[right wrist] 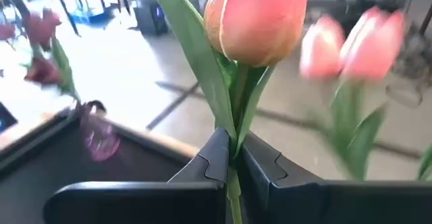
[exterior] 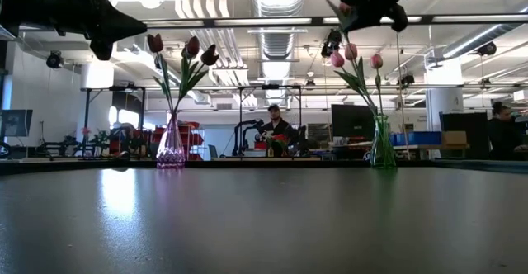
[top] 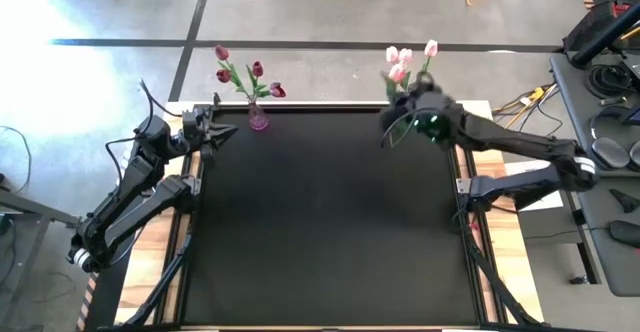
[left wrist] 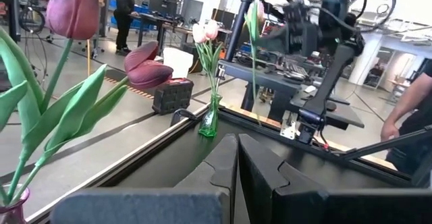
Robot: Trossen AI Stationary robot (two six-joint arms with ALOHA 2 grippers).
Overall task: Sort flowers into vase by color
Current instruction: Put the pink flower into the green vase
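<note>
A pink glass vase (top: 258, 120) with four dark magenta tulips (top: 250, 72) stands at the table's far left; it also shows in the low view (exterior: 171, 150). A green vase (exterior: 382, 152) with pale pink tulips (exterior: 351, 53) stands at the far right, mostly hidden under my right arm in the high view. My right gripper (top: 412, 100) is above that vase, shut on a pale pink tulip (right wrist: 260, 15). My left gripper (top: 225, 130) is shut and empty, raised beside the pink vase. My right gripper pinches the pink tulip's green stem (right wrist: 233, 158) between its two fingers, just below the head and the leaf base. The fingers lie across the stem. The tulip stands upright, head above the fingers, and the long stem (left wrist: 255, 82) hangs below them, clear of the table.
The black mat (top: 330, 222) is bare across its middle and near side. Wooden table edges and arm bases flank it. People and benches show in the room beyond the far edge (exterior: 272, 129).
</note>
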